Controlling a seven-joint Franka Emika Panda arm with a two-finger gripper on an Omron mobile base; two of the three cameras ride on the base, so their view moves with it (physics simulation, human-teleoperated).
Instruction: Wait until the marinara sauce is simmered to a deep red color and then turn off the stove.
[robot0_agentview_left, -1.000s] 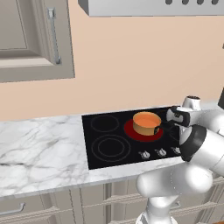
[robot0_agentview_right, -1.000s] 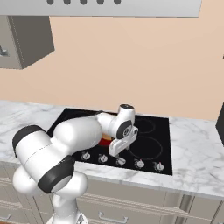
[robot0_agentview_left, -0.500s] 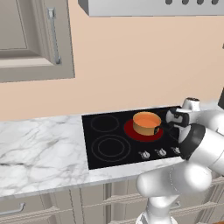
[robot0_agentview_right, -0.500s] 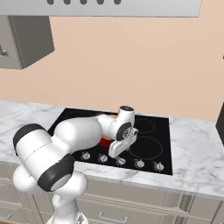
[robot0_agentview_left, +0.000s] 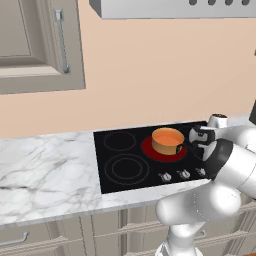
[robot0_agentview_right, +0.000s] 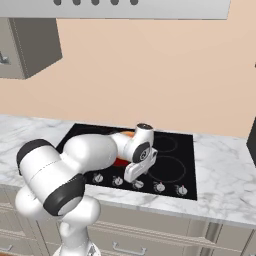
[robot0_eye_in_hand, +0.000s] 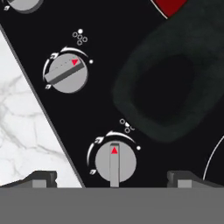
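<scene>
Little had shifted since the earlier frame. Orange marinara sauce (robot0_agentview_left: 167, 135) sat in its tan pot on the glowing burner of the black glass stove (robot0_agentview_left: 127, 169). Below the wide-open, empty gripper (robot0_eye_in_hand: 112, 178), a small, stiff silver knob (robot0_eye_in_hand: 115, 162) was judged best pinched across its raised ridge.

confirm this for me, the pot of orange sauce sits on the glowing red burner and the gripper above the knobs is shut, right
Not quite. The pot of orange sauce does sit on the glowing red burner, but the gripper above the knobs is open: the hand view shows its two fingertips standing wide apart on either side of a knob.
</scene>
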